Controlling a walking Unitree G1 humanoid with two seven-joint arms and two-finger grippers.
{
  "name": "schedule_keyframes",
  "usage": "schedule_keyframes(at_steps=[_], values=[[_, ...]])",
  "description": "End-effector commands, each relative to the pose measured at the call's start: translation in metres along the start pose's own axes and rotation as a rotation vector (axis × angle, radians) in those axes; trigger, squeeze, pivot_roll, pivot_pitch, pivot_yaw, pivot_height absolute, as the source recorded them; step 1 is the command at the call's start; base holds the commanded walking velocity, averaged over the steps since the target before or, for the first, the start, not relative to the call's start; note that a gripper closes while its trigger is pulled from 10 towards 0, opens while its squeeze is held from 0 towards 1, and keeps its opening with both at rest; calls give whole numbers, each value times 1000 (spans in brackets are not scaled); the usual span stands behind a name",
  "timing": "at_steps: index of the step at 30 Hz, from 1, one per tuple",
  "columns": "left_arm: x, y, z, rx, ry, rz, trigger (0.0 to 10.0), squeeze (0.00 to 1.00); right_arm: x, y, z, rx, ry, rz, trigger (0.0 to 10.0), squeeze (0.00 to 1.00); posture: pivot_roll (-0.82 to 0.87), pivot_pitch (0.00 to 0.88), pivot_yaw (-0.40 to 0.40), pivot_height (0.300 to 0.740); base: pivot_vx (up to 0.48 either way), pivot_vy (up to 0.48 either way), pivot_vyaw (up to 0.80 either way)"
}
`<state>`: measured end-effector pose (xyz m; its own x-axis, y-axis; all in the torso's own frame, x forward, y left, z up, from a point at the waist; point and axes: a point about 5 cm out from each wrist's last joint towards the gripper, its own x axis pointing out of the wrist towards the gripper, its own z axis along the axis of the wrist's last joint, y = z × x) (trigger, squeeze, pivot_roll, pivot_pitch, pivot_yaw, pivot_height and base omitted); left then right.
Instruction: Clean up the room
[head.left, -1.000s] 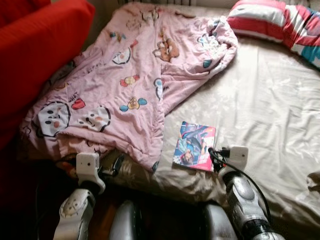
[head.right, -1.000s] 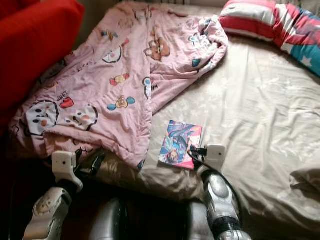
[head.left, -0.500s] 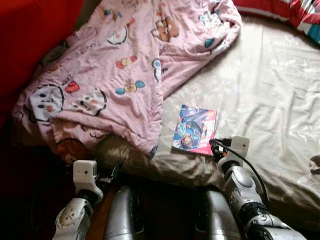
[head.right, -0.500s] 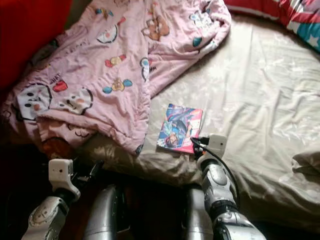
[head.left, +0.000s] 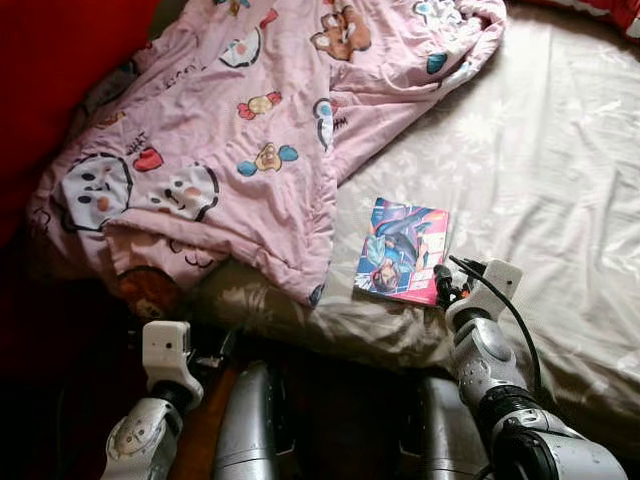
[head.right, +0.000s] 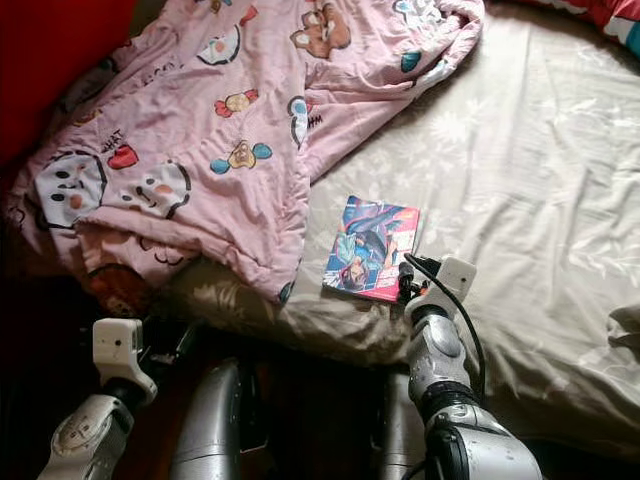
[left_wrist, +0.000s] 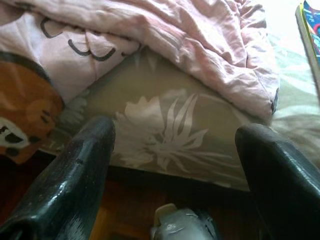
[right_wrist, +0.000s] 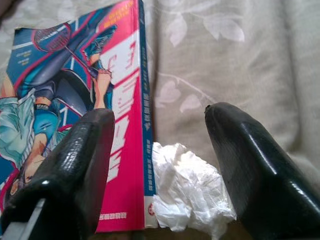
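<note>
From the head, the right gripper (head.left: 441, 290) reaches onto the bed (head.left: 560, 180) beside the book (head.left: 402, 250), while the left gripper (head.left: 215, 350) hangs low by the bed's edge under the blanket (head.left: 230, 130). The left wrist shows its fingers (left_wrist: 75, 170) spread wide, empty, facing the sheet. The right wrist shows fingers (right_wrist: 75, 165) wide astride a crumpled tissue (right_wrist: 187, 187) touching the book's spine.

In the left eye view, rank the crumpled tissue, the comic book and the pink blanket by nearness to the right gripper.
1. Crumpled tissue, between the right gripper's open fingers.
2. Comic book, just beyond, toward the robot's left.
3. Pink blanket, farthest, spread to the left.
</note>
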<state>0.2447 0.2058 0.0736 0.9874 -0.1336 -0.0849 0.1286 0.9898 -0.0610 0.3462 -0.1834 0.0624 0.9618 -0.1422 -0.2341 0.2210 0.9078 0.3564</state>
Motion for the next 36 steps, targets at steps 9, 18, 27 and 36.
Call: schedule_keyframes(at_steps=[9, 18, 27, 36], values=[[-6, 5, -3, 14, 33, 3, 10000, 0, -5, -16, -10, 37, 22, -53, 10000, 0, 142, 329, 94, 574, 0, 0, 0], [-6, 4, -3, 23, 40, 0, 10000, 0, -6, -14, -9, 59, 1, -41, 10000, 0, 143, 328, 95, 574, 0, 0, 0], [-6, 5, -2, 33, 41, -2, 10000, 0, -12, -12, -24, 65, 37, -34, 10000, 0, 149, 325, 98, 574, 0, 0, 0], [-5, 5, -4, 45, 50, -10, 10000, 0, -13, -9, -28, 62, 50, -14, 0, 0, 149, 320, 100, 574, 0, 0, 0]])
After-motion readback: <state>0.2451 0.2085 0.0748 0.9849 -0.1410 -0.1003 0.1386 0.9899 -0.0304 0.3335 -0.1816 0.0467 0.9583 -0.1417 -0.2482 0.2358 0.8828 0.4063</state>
